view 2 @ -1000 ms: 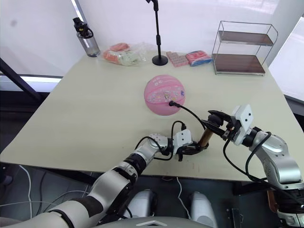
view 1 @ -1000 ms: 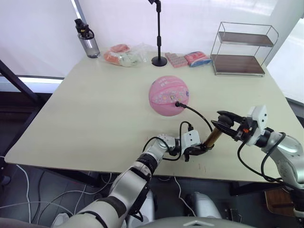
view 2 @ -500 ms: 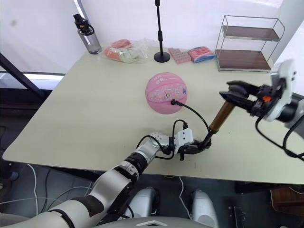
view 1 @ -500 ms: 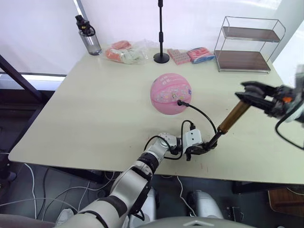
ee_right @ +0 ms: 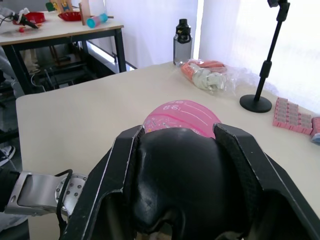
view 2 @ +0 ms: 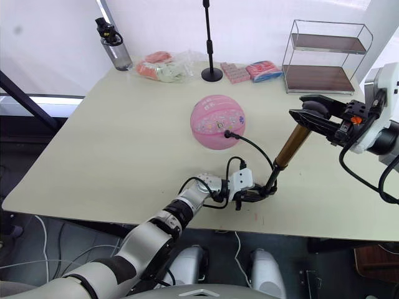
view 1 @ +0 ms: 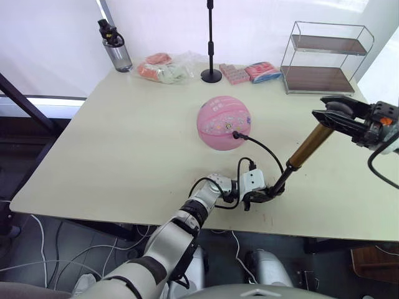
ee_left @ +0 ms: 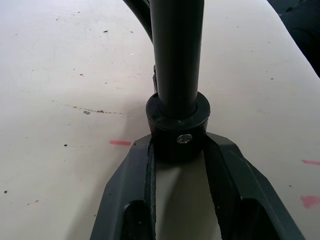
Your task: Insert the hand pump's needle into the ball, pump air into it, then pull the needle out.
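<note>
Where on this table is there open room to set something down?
The wide stretch left of the ball, below the bottle and snack bags, is bare. The near right is crowded: hose, pump, both grippers.

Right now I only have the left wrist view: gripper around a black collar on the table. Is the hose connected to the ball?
Observer: Yes. The hose runs up to the ball and its fitting sits against the ball's near side.
Operator: Where's the right gripper?
Observer: The right gripper is shut on the T-handle, raised above the table.
Operator: Pump upright?
Observer: No. The hand pump leans, its base in the left gripper, its top tilted toward the robot's right.
</note>
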{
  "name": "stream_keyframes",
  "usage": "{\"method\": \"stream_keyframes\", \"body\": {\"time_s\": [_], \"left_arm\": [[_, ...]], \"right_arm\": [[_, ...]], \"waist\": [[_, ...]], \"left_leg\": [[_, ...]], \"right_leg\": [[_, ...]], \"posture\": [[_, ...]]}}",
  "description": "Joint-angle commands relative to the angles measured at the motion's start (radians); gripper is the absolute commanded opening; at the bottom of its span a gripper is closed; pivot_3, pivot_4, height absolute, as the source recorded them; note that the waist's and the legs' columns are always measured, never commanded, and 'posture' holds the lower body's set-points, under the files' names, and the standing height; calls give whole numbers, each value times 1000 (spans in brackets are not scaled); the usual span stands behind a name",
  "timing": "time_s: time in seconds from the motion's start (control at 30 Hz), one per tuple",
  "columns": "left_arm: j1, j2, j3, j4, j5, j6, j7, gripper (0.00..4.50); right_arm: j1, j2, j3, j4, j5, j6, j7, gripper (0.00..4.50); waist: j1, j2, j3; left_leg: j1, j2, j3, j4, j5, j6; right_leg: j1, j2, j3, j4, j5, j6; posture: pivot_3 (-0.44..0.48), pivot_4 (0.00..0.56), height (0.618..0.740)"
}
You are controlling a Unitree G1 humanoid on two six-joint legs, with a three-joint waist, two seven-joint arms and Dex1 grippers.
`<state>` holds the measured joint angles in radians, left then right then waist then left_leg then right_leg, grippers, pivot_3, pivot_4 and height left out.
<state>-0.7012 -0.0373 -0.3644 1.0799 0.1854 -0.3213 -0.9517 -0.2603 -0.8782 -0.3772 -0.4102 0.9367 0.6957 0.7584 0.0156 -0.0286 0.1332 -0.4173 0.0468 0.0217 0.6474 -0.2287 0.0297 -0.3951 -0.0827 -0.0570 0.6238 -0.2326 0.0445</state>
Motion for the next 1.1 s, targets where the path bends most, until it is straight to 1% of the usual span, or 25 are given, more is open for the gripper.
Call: {"method": "stream_keyframes", "body": {"time_s": [0.03, 0.07, 0.17, 0.33, 0.43, 0.53, 0.63, 0.8, 0.83, 0.9, 1.0, 1.1], "left_arm": [[58, 36, -43, 107, 65, 65, 2, 1033], [58, 35, -43, 106, 65, 65, 2, 1033], [58, 34, -42, 107, 66, 65, 4, 1033], [56, 33, -40, 109, 67, 65, 7, 1033], [57, 33, -40, 108, 67, 65, 7, 1033], [59, 33, -41, 107, 67, 64, 8, 1033], [63, 31, -42, 108, 69, 61, 9, 1033], [71, 30, -46, 110, 72, 57, 11, 1033], [71, 30, -46, 111, 72, 56, 11, 1033], [71, 30, -46, 112, 73, 56, 11, 1033], [69, 31, -46, 114, 73, 55, 10, 1033], [67, 30, -47, 115, 74, 52, 10, 1033]], "right_arm": [[109, 64, 121, 19, -135, -80, 28, 1786], [130, 77, 146, 30, -168, -105, 37, 1786], [184, 131, 228, 88, -274, -198, 53, 1786], [234, 217, 306, 192, -388, -325, 67, 1786], [257, 240, 358, 235, -472, -403, 73, 1786], [254, 236, 359, 219, -494, -426, 77, 1786], [208, 228, 289, 168, -428, -414, 75, 1786], [148, 153, 196, 91, -335, -341, 102, 1786], [121, 126, 162, 72, -293, -304, 103, 1786], [67, 81, 98, 41, -205, -229, 97, 1786], [2, 29, 35, 27, -109, -140, 86, 1786], [-95, -67, -47, 49, -7, -41, 95, 1786]], "waist": [[-2, -2, -2], [-3, 0, -3], [-3, -6, -8], [-3, -5, -10], [-2, -7, -12], [-3, -5, -14], [-3, -4, -14], [0, 3, -8], [1, 3, -8], [1, 8, -3], [2, 8, -1], [1, 7, 4]], "left_leg": [[1, 0, 0, 0, 0, 0], [1, 1, 0, 0, 0, 0], [2, 2, 0, 0, 0, 0], [2, 7, 0, 0, 0, 0], [3, 7, 0, 0, 0, 0], [3, 7, 1, 0, 0, 0], [3, 7, 0, 0, 0, 0], [2, 7, 1, 0, 0, 0], [1, 6, 1, 0, 0, 0], [0, 5, 1, 0, 0, 0], [-1, -1, 1, 0, 0, 0], [-1, -1, 0, 0, 0, 0]], "right_leg": [[1, 0, 0, 0, 0, 0], [1, 1, 0, 0, 0, 0], [1, 2, 0, 0, 0, 0], [1, 2, 0, 0, 0, 0], [1, 3, 0, 0, 0, 0], [1, 3, 1, 0, 0, 0], [1, 3, 0, 0, 0, 0], [1, 2, 1, 0, 0, 0], [0, 1, 0, 0, 0, 0], [0, 1, 0, 0, 0, 0], [-1, -1, 0, 0, 0, 0], [-1, -1, 0, 0, 0, 0]], "posture": [[0, 150, 731], [0, 150, 731], [0, 150, 731], [0, 150, 731], [0, 150, 731], [0, 150, 731], [0, 150, 731], [0, 150, 731], [0, 150, 731], [0, 150, 731], [0, 150, 731], [0, 150, 731]]}}
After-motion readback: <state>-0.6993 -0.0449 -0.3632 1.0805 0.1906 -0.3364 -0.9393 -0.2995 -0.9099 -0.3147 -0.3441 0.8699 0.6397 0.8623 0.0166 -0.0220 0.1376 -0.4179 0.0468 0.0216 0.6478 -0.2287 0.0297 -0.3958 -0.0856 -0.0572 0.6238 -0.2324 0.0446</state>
